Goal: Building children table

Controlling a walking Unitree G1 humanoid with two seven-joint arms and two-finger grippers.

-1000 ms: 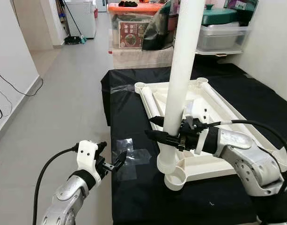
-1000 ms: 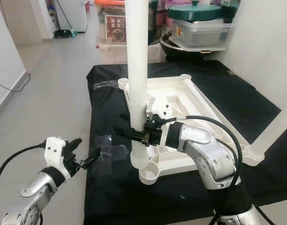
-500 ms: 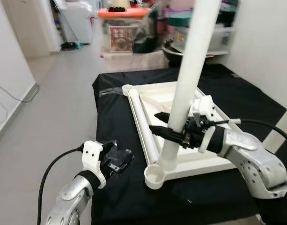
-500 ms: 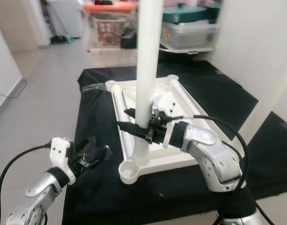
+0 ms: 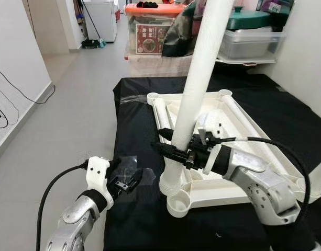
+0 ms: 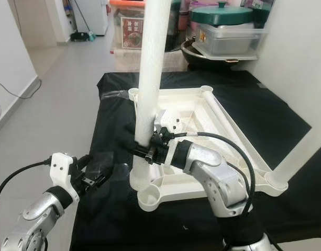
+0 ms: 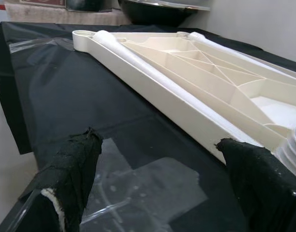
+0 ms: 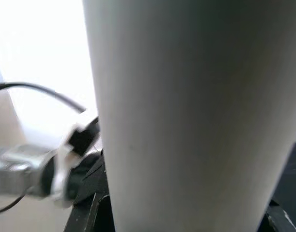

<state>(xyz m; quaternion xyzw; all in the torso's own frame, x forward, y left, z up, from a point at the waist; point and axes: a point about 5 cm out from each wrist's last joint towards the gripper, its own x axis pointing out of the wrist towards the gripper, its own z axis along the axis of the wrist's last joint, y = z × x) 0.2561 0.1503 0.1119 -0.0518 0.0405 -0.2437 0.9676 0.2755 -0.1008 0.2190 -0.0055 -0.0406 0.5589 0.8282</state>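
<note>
A long white table leg (image 5: 199, 73) stands tilted, its top leaning right, with my right gripper (image 5: 168, 141) shut around its lower part. Its ribbed lower end (image 5: 170, 183) hovers just above the round corner socket (image 5: 179, 207) of the upturned white table top (image 5: 239, 120), slightly to the socket's left. The leg's surface (image 8: 186, 121) is close up in the right wrist view. My left gripper (image 5: 128, 180) is open and low at the cloth's near left edge, beside a clear tape patch (image 7: 152, 179). Its black fingers (image 7: 70, 164) hold nothing.
The table top lies on a black cloth (image 5: 134, 120). A second leg (image 5: 161, 112) lies along its left rim, and another leg (image 6: 301, 151) stands at the near right corner. Storage boxes (image 5: 150, 31) and a lidded pot (image 6: 225, 13) stand behind; bare floor (image 5: 71, 104) to the left.
The camera swung right and back. My right gripper kept hold of the leg, which leans more now, its lower end still close above the corner socket. The left gripper stayed near the tape.
</note>
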